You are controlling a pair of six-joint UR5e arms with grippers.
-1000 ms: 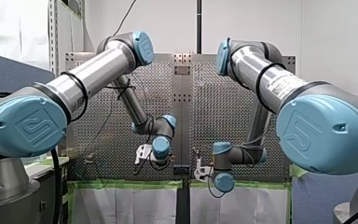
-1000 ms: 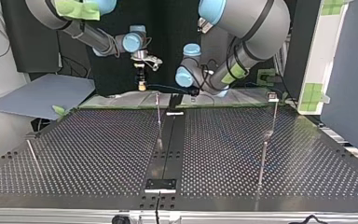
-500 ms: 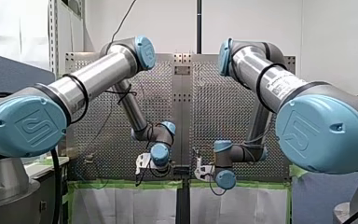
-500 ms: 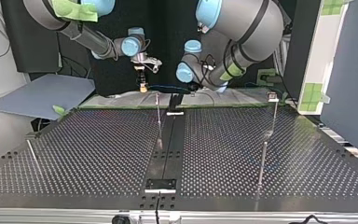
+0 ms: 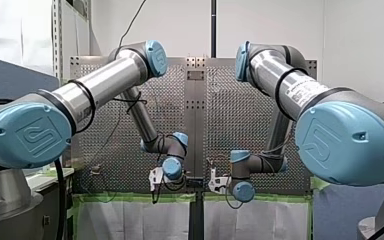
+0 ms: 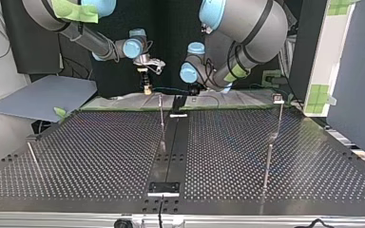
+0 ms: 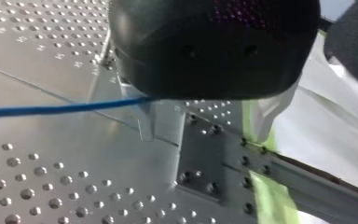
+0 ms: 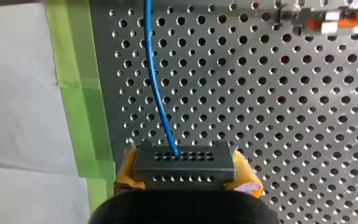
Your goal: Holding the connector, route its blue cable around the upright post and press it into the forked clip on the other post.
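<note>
Connector [image 8: 185, 161] sits pinched in my right gripper [image 8: 186, 178]. It is a dark grey block with rows of small holes, clamped from both sides by the yellow pads [image 8: 127, 170]. Its blue cable [image 8: 156, 88] leaves the middle of the block's face and runs ahead of the gripper over the perforated table [image 8: 284, 116]. It passes close by the strip of green tape [image 8: 74, 70] along the table's edge, with white sheeting [image 8: 18, 93] beyond the tape.

In the top view my right gripper hangs above the table's far edge, a little to the view's left of centre. The cable stretches from it across to my left gripper [image 6: 193, 89], just right of centre. The line passes behind the tip of the thin upright post [image 6: 162, 121] that stands by the table's middle strip (whether it touches the post I cannot tell). A second post [image 6: 279, 118] stands at the view's right, well apart from the cable, with a small fitting [image 6: 278, 98] on its tip. I cannot make out the fitting's shape from here.

In the left wrist view the cable comes in nearly straight and ends under the black gripper body, above the table plate. Whether that claw is spread or closed on the cable I cannot tell.
</note>
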